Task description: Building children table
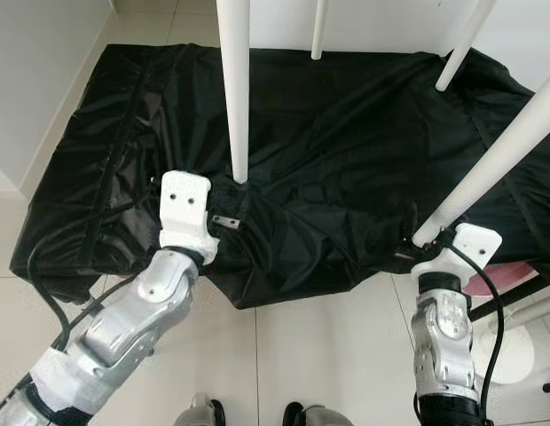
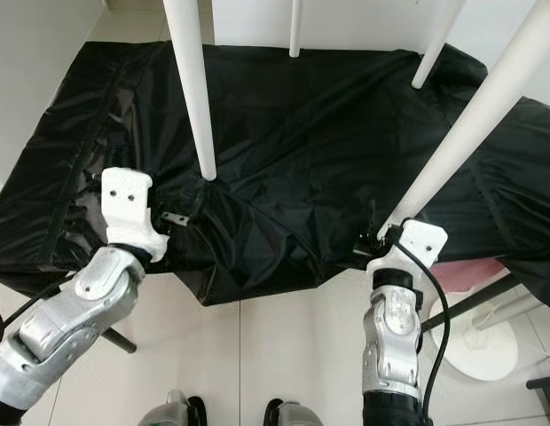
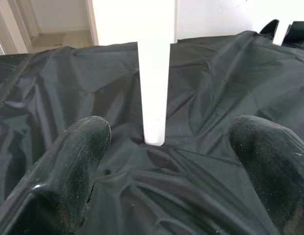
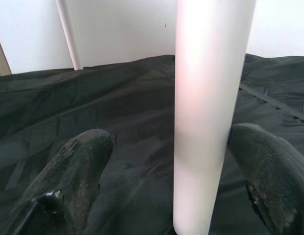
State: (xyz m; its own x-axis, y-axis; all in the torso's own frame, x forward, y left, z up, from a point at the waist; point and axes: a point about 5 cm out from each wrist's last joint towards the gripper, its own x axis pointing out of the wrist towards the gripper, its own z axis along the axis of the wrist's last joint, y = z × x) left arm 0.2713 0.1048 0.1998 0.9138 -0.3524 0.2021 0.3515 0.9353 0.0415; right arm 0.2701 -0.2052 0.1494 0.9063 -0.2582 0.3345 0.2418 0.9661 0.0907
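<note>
A white children's table stands on a black cloth (image 1: 346, 160), its four round legs rising out of view. The near left leg (image 1: 232, 98) rests its foot on the cloth just ahead of my left gripper (image 3: 176, 142). That gripper is open, its black fingers (image 3: 73, 166) wide apart, with the leg's foot (image 3: 154, 132) centred beyond them and not touched. My right gripper (image 1: 426, 238) is open around the bottom of the near right leg (image 4: 211, 112), one finger on each side. Two far legs (image 1: 318, 31) (image 1: 461, 44) stand at the back.
The cloth is rumpled and ends at pale floor tiles (image 1: 310, 346) near my feet. A pink object (image 1: 501, 275), a dark rod (image 1: 514, 297) and a white round base (image 1: 514, 351) lie at the right. A white wall (image 1: 35, 71) runs along the left.
</note>
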